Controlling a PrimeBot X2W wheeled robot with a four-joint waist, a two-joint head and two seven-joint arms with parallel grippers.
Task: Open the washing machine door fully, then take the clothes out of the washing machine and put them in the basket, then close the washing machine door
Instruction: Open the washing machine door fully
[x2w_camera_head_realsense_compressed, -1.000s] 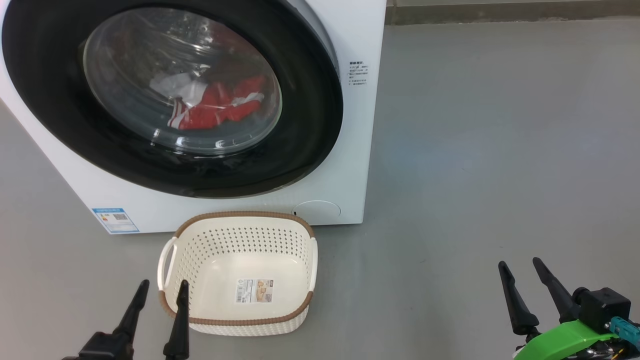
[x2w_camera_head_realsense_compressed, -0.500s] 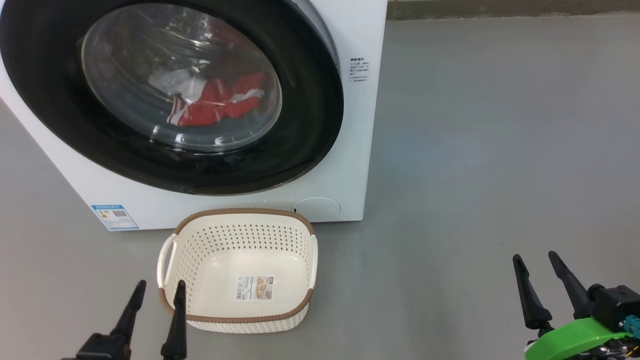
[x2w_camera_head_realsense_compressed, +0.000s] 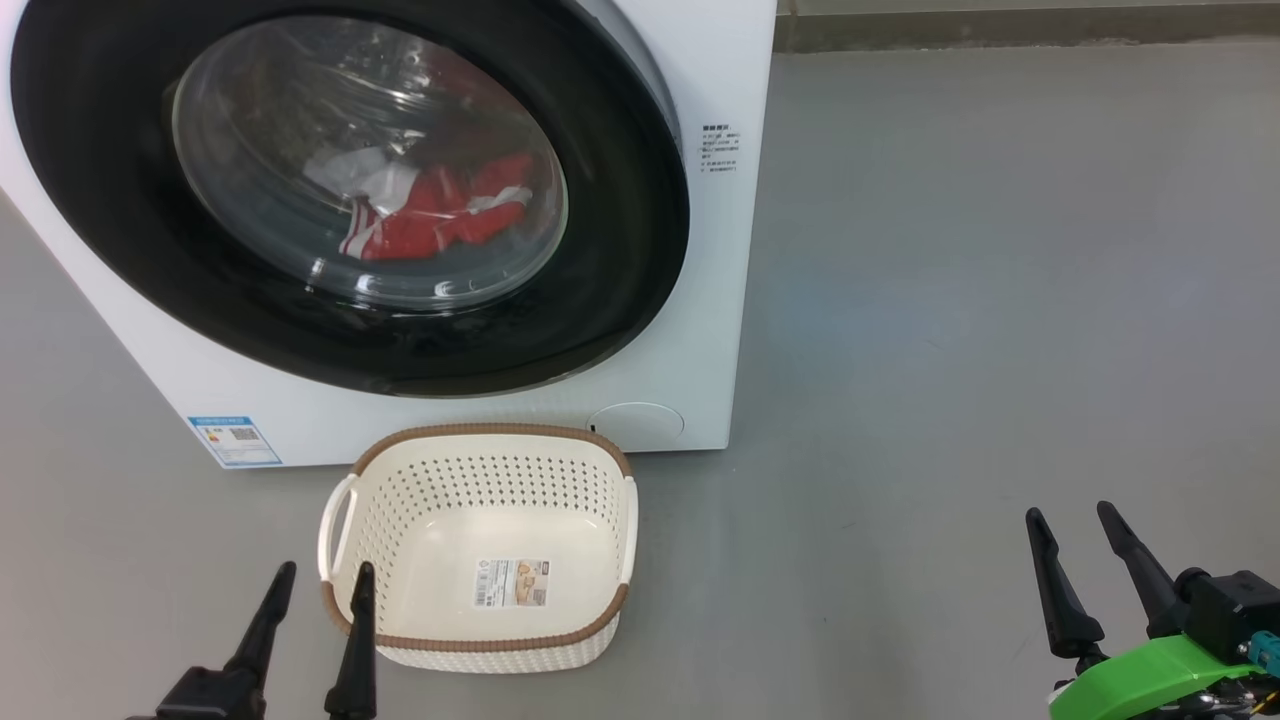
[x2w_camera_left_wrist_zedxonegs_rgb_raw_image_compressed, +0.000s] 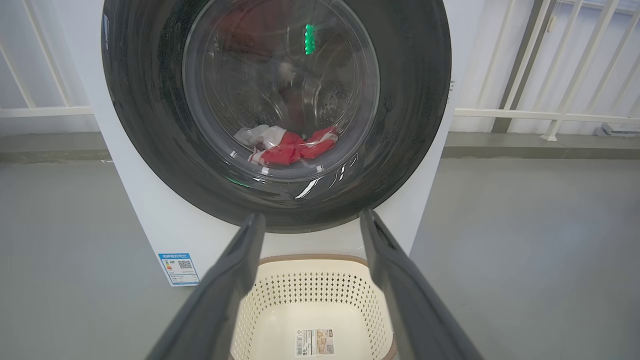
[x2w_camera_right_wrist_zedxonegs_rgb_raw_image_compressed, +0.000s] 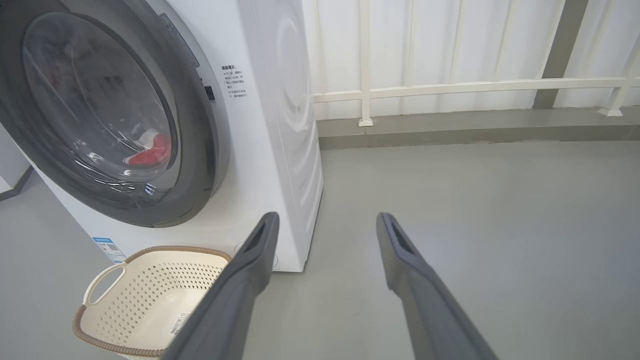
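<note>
The white washing machine (x2w_camera_head_realsense_compressed: 735, 80) stands at the upper left, its black-rimmed round door (x2w_camera_head_realsense_compressed: 620, 250) shut. Through the glass I see the red and white clothes (x2w_camera_head_realsense_compressed: 435, 215) lying in the drum, also as clothes (x2w_camera_left_wrist_zedxonegs_rgb_raw_image_compressed: 295, 147) in the left wrist view. The cream basket (x2w_camera_head_realsense_compressed: 480, 475) with a brown rim sits on the floor in front of the machine, holding only a paper label. My left gripper (x2w_camera_head_realsense_compressed: 325, 572) is open at the basket's near left corner. My right gripper (x2w_camera_head_realsense_compressed: 1070, 512) is open over bare floor at the lower right, far from the machine.
Grey floor (x2w_camera_head_realsense_compressed: 1000, 300) spreads to the right of the machine. A white railing (x2w_camera_right_wrist_zedxonegs_rgb_raw_image_compressed: 450, 87) and a low kerb run along the back wall. A blue sticker (x2w_camera_head_realsense_compressed: 233, 440) marks the machine's lower left front.
The right gripper has shifted slightly right and up in the view. The whole picture wobbled a little, so the camera moved; the door, clothes and basket stay put.
</note>
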